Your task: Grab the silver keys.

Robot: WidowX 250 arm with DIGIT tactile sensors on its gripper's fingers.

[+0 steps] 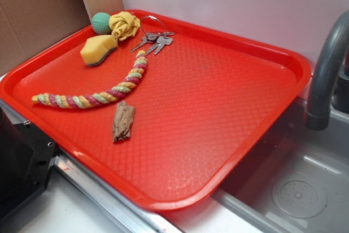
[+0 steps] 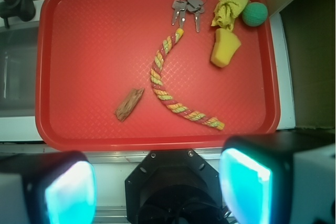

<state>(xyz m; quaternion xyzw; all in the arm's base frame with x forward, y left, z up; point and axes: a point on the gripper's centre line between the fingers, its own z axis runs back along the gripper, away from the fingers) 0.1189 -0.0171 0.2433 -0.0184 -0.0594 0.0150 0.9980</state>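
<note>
The big red tray [image 2: 94, 51] takes up most of the wrist view. It lies flat next to the sink [image 1: 305, 189], and its raised edge keeps the small things from sliding off.

The gripper [image 2: 157, 192] hangs high up, back past the near edge of the tray. Its two fingers [image 2: 68, 190] are wide apart, with nothing between them. I think it sits this high so the camera can see the whole tray before it goes down.

The twisty rope [image 2: 168, 85] is the longest thing. It starts ahead of the right finger and curves far away toward the back.

The yellow sponge [image 2: 224, 48] and the yellow cloth [image 2: 230, 6] sit far ahead of the right finger, and so does the green ball [image 2: 255, 14].

The brown piece [image 2: 129, 104] lies closer, ahead of the gap between the fingers.

The silver keys [image 2: 187, 8] are smallest. They lie flat at the far edge of the tray, just past the rope's tip and beside the cloth. Their ring [image 1: 152, 24] is nearest the far edge. The gripper is still well apart from them, so grabbing has not begun.
</note>
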